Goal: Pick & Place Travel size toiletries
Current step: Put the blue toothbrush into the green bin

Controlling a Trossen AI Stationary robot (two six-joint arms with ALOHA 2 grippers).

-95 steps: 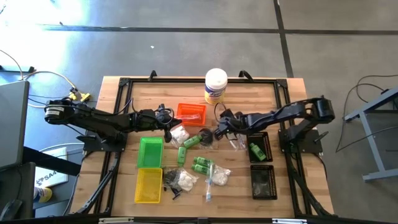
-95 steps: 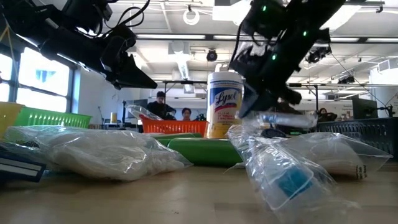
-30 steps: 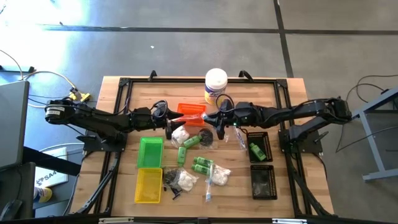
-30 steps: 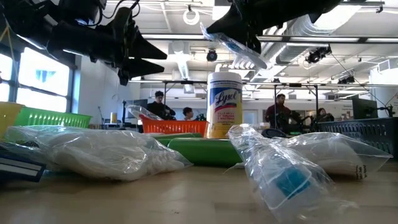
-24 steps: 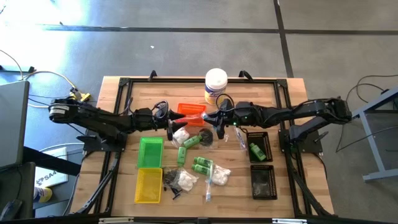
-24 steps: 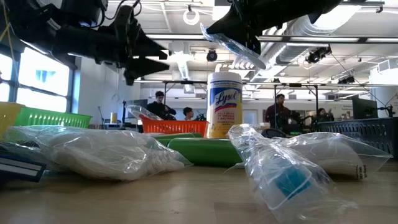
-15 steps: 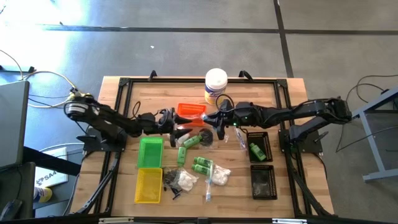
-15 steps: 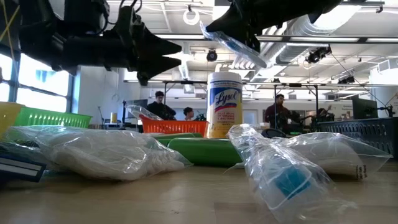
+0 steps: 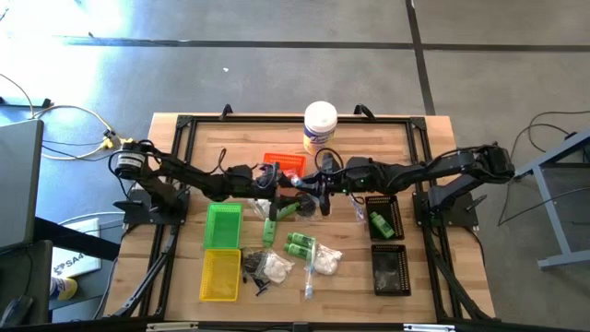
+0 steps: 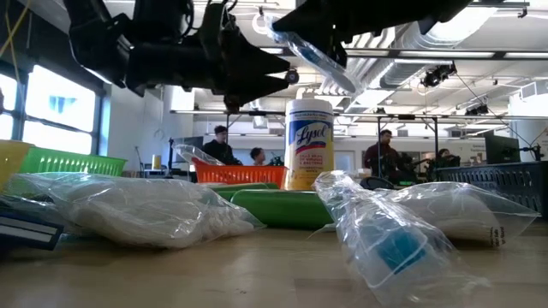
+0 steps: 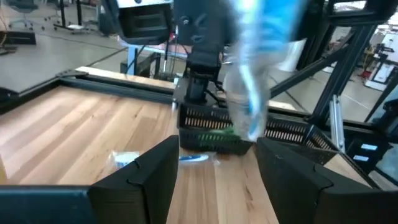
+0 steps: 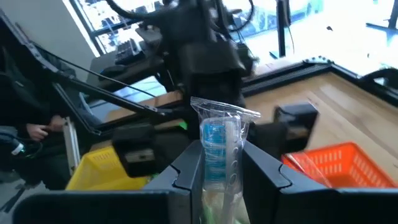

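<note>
Above the middle of the table (image 9: 369, 138), just in front of the orange tray (image 9: 284, 164), the right gripper (image 12: 219, 163) was clenched on a clear packet (image 12: 219, 140) with a blue-and-white item inside, holding it in the air. Over the last second the packet had barely shifted, while the left arm had swung in from its own side, so that the left gripper (image 9: 288, 181) now faced the packet with jaws spread and nothing between them. In the left wrist view the packet (image 11: 252, 74) hung just ahead of its fingers (image 11: 149, 171). This looked like the start of a handover, or a two-handed regrip, rather than a drop into a tray. The remaining toiletries, green bottles (image 9: 297, 245) and bagged white fluff (image 9: 324, 264), lay in front of the orange tray, away from the canister (image 9: 319, 125), unsorted. Much of the task appeared left to do.
</note>
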